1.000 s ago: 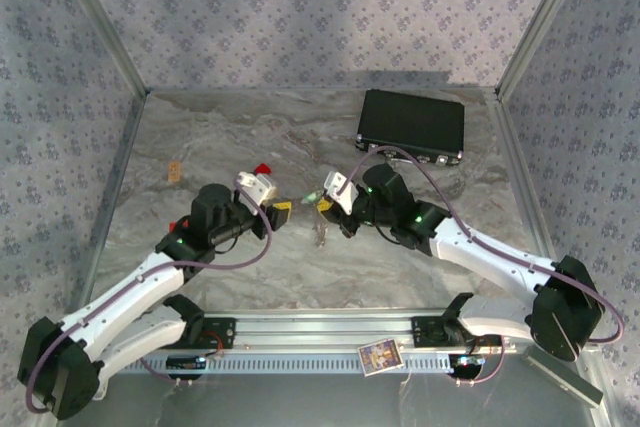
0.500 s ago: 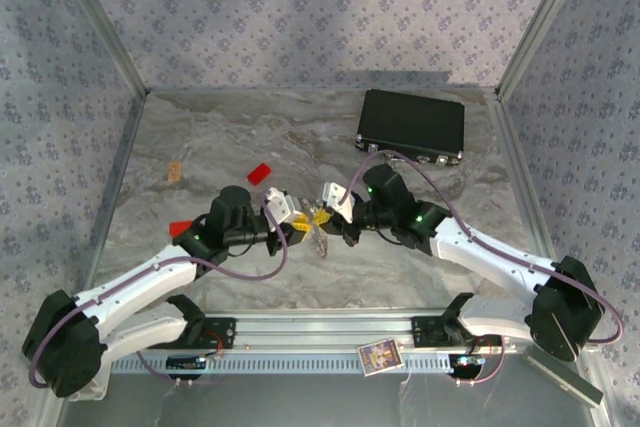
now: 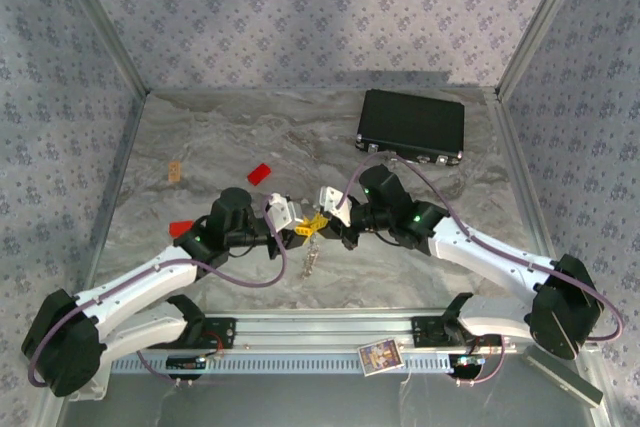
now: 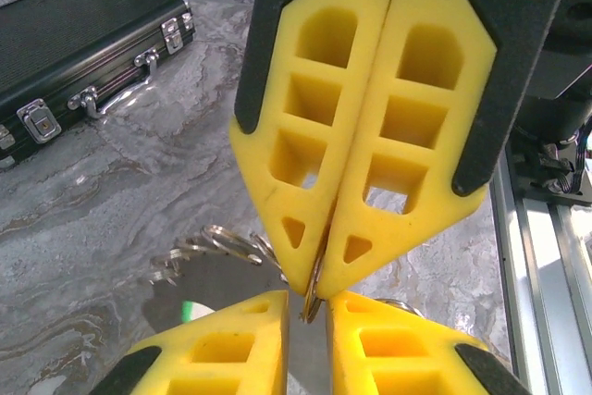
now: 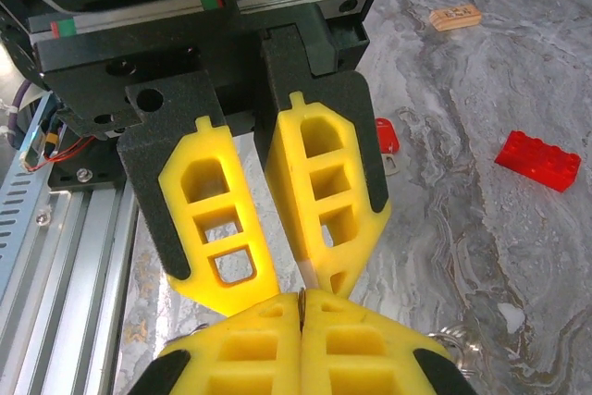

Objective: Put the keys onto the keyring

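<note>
Right wrist view, mid-table: clamping the keyring (image 4: 231,244) in the right gripper (image 5: 302,301), left gripper (image 5: 310,289) narrowly parted just beside. Seemingly steadying the ring; next, passing it to the left gripper.

left tool (image 3: 296,234) | right tool (image 3: 322,220) | tips meeting | keyring (image 3: 311,255) at tips

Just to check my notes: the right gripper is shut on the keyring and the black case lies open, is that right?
Not quite: the case is closed, lid down, as the left wrist view shows. The right gripper is indeed shut on the keyring.
</note>
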Tool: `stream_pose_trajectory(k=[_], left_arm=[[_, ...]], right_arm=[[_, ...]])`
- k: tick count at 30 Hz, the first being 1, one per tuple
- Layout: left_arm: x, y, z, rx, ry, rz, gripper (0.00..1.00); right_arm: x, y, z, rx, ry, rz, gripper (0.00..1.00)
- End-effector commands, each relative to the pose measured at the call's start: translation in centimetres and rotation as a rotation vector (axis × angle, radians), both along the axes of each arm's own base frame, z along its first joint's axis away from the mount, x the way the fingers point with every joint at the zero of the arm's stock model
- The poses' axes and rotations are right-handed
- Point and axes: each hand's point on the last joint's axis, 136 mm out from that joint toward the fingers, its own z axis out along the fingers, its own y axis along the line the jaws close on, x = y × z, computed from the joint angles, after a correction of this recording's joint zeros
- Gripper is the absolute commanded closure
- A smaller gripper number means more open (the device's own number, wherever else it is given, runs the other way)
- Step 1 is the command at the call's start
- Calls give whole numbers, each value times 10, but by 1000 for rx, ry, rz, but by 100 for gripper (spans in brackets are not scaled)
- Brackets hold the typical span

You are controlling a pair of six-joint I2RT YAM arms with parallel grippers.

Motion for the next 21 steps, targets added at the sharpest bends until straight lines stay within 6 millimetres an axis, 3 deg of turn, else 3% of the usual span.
stream_pose_trajectory(k=[1,4,7,10,13,15,19,21], left_arm=[[-10,-4,12,-40,-48,-63,83],[-10,-5,14,-49,-56,-64,84],[-10,-5,16,-62,-65,-64,96],[-10,-5,16,-66,-67,-62,100],[-8,-4,15,-65,-72,-47,100],[-6,-2,13,-58,-75,-28,100],[-5,1,9,-37,-94,-7,100],[-5,1,8,-28,-106,-6,100]], right_arm=[[-1,9,19,42,-40,35,100],[-3,12,18,50,-25,50,100],[-4,14,16,52,-10,54,100],[-3,15,12,47,6,47,100],[0,10,9,31,11,23,76],[5,2,9,16,-6,-9,66],[13,-25,5,-33,-84,-69,63],[5,-34,-4,-76,-155,-28,64]])
